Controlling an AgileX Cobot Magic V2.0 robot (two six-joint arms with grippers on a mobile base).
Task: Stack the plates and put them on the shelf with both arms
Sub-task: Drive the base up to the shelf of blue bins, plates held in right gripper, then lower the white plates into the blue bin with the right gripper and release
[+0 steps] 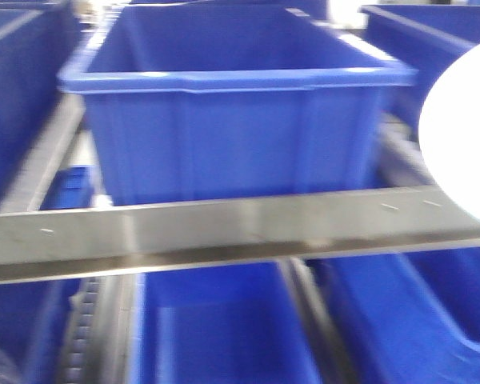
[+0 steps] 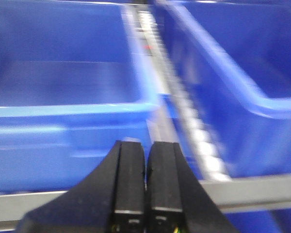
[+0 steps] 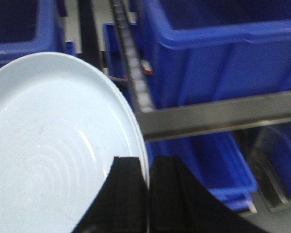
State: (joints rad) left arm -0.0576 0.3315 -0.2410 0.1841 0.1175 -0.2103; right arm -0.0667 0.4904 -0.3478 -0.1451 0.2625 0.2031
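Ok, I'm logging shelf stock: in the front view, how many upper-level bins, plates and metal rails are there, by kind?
bins: 3 (blue; left, centre, right)
plates: 1 white disc at the right edge; cannot tell if it is a stack
rails: 3
Total: 7

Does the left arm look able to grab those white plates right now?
Probably not at once. The left gripper is shut and empty, facing blue bins, with no plates in its view. The plates sit clamped at their rim in the right gripper, off to the right.
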